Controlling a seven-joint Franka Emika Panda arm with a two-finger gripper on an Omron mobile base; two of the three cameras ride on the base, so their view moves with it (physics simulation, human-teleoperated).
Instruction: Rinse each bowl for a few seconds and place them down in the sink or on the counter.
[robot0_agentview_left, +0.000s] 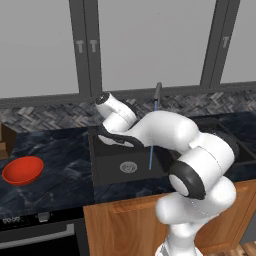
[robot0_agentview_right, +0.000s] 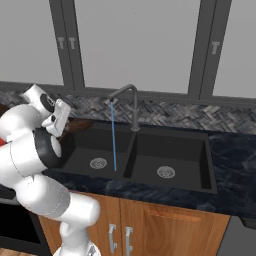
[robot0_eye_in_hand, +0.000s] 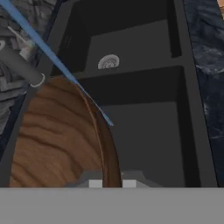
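Note:
In the hand view my gripper (robot0_eye_in_hand: 112, 183) is shut on the rim of the brown wood-grained bowl (robot0_eye_in_hand: 57, 135), which is tilted on edge. In the right base view the gripper (robot0_agentview_right: 63, 130) holds that bowl (robot0_agentview_right: 77, 125) over the left end of the black sink (robot0_agentview_right: 200, 145), left of the blue water stream (robot0_agentview_right: 113, 140). The stream (robot0_eye_in_hand: 57, 59) passes close by the bowl's rim; whether it touches I cannot tell. The red bowl (robot0_agentview_left: 22, 170) sits upright on the dark counter (robot0_agentview_left: 65, 180), left of the sink (robot0_agentview_left: 107, 172).
The grey faucet (robot0_agentview_right: 131, 100) rises behind the sink's divider, its spout over the left basin. A silver drain (robot0_agentview_right: 166, 172) lies in the right basin and one (robot0_agentview_right: 98, 163) in the left. A stove front (robot0_agentview_left: 40, 235) lies below the counter at far left.

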